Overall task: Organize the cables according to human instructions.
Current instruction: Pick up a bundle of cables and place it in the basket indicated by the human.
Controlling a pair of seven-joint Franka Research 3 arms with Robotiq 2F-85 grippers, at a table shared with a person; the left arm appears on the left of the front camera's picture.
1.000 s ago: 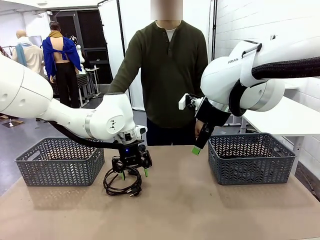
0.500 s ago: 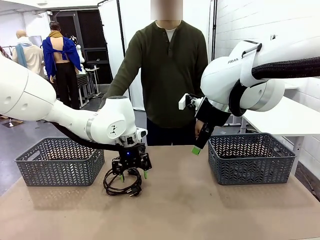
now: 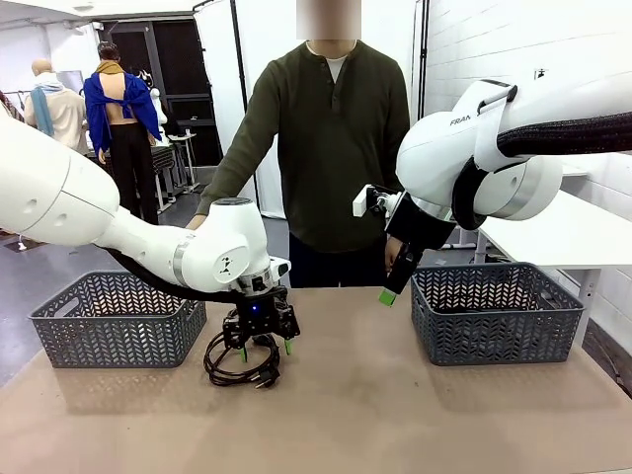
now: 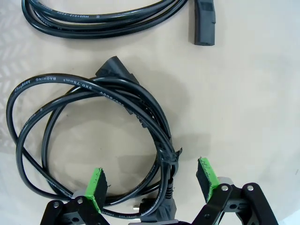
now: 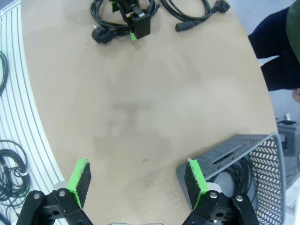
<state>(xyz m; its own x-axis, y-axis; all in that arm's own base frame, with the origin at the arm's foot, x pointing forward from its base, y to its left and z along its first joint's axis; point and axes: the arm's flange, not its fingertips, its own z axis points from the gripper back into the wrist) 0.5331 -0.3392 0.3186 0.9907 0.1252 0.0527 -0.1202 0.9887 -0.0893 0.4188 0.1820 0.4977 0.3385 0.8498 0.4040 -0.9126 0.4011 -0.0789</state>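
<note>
A coiled cable (image 4: 149, 119) is seen lying flat on the table (image 3: 375, 415), just to the right of the left grey basket (image 3: 118, 318). It is thin and black, wound in several round loops, printed with small white lettering and cinched by a tie at one side; a black plug juts from the loops. The left gripper (image 3: 265, 346) is held low over it with jaws wide apart, and the tied bundle lies between the green pads; whether it is touched cannot be told. A second cable (image 4: 70, 18) is laid nearby, apart from the first. The right gripper (image 5: 137, 180) is held raised and wide open beside the right basket (image 3: 494, 314), in which another black coil (image 5: 234, 180) is seen. The human (image 3: 331, 148) is placed at the far side.
</note>
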